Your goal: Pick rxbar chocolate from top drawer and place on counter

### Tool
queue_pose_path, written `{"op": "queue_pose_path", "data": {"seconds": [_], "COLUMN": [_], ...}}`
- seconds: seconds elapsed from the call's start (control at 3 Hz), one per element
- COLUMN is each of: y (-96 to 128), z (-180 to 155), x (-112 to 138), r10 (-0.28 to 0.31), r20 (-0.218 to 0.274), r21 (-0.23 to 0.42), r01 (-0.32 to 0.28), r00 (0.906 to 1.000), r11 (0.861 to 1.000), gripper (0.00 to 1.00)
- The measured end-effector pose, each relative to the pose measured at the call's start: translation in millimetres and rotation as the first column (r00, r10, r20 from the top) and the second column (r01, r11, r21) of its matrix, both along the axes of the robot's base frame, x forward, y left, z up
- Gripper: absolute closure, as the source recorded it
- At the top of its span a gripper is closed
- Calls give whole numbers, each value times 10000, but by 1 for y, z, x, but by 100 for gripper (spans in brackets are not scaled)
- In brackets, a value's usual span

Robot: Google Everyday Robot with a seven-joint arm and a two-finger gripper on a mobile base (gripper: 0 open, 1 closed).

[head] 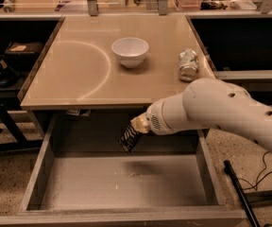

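The top drawer (pixel 122 181) is pulled open below the counter (pixel 84 74), and its grey bottom is bare. My gripper (pixel 137 126) hangs just under the counter's front edge, above the back of the drawer. It is shut on the rxbar chocolate (pixel 129 139), a black bar with pale lettering. The bar hangs tilted below the gripper, clear of the drawer bottom. My white arm (pixel 221 112) reaches in from the right.
A white bowl (pixel 130 51) stands on the counter at mid-back. A silvery can (pixel 188 64) lies near the counter's right edge. Dark shelves flank the table. A black rod (pixel 237 188) and cables lie on the floor at the right.
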State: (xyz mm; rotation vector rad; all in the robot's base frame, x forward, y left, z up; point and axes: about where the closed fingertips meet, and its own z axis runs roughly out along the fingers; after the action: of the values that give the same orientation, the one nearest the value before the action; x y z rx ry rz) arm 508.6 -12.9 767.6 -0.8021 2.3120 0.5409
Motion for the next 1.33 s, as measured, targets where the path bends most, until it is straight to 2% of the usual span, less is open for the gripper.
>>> {"op": "queue_pose_path", "data": {"seconds": [0.33, 0.67, 1.33], "y": [6, 14, 23], "z": [22, 61, 90], "x": [10, 25, 4], "r10": [171, 645, 944], "r20": [303, 495, 663], "r21": [240, 406, 304], "r01": [-178, -665, -966], "r00": [9994, 9967, 9933], "r11": [9996, 9970, 9949], "gripper": [100, 100, 100]}}
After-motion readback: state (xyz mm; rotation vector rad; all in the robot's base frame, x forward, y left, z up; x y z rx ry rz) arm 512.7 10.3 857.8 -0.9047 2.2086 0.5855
